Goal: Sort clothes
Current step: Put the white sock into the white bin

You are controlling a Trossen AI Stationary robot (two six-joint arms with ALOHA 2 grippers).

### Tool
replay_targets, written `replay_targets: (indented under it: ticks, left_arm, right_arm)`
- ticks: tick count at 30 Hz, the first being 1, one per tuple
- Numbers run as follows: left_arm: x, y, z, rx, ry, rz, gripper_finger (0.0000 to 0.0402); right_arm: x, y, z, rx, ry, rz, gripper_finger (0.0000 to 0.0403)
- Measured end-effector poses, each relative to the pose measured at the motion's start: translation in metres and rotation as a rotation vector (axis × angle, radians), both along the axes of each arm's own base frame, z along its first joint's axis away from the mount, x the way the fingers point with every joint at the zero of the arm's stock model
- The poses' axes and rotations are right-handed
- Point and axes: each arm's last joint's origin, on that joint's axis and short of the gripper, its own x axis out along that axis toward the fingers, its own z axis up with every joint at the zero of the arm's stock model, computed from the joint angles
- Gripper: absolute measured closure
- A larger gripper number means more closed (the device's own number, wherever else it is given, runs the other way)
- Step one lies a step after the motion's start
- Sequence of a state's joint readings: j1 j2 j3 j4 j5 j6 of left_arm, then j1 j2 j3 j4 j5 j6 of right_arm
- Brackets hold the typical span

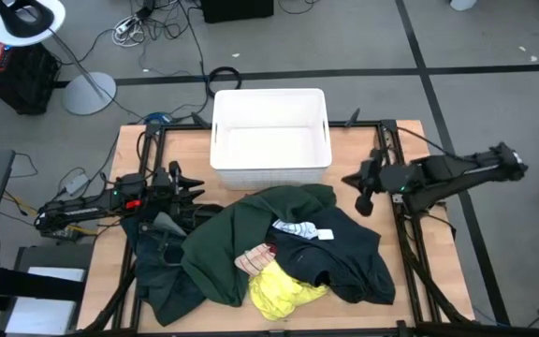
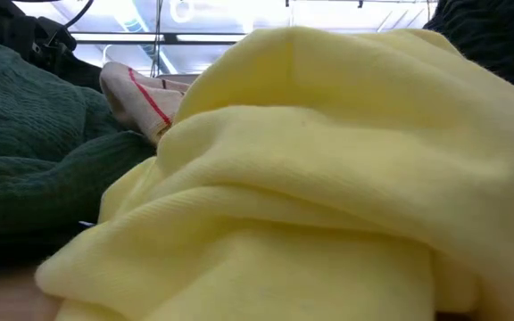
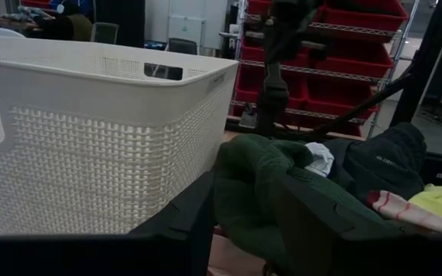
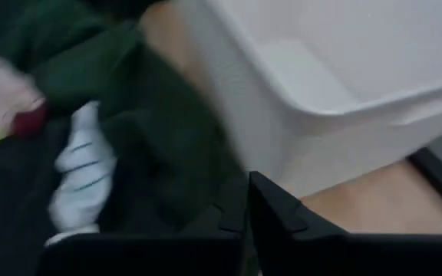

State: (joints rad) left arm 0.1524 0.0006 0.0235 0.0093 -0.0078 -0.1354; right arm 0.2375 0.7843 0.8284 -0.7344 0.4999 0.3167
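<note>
**Operator:** Clothes (image 1: 279, 248) lie heaped on the near half of the table (image 1: 410, 281), just in front of the white bin (image 1: 270, 140). I see a big dark green garment (image 1: 251, 229) draped over the top, a dark navy one (image 1: 344, 257) to its right, and a yellow piece (image 1: 284, 290) poking out at the front edge.

**Observer:** And the small items?

**Operator:** A white-grey striped piece (image 1: 295, 227) sits on top near the middle of the heap, and a pale pink one with a maroon bit (image 1: 255, 258) is tucked just behind the yellow. From table height the yellow fabric (image 2: 310, 178) fills almost my whole picture.

**Observer:** Where are your arms?

**Operator:** My left gripper (image 1: 195, 192) is at the heap's left edge, fingers spread apart beside the green cloth, gripping nothing that I can see. My right gripper (image 1: 361, 195) hangs off the bin's right front corner, just beside the heap and not touching it. Its fingers are pressed together, with nothing between them.

**Observer:** Anything in the bin?

**Operator:** I see only its white floor.
</note>
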Motion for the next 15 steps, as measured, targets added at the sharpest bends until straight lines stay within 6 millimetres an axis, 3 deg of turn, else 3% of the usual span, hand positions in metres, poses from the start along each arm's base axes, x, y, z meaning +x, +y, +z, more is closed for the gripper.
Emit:
replay_targets:
  ticks: [8,15]
  left_arm:
    - [0.000,0.000,0.000,0.000,0.000,0.000,0.0264]
    - [0.000,0.000,0.000,0.000,0.000,0.000,0.0264]
  right_arm:
    - [0.038,0.041,0.028,0.061,0.227,0.057,0.0393]
    - [0.073,0.061,0.054,0.131,0.293,0.035,0.0378]
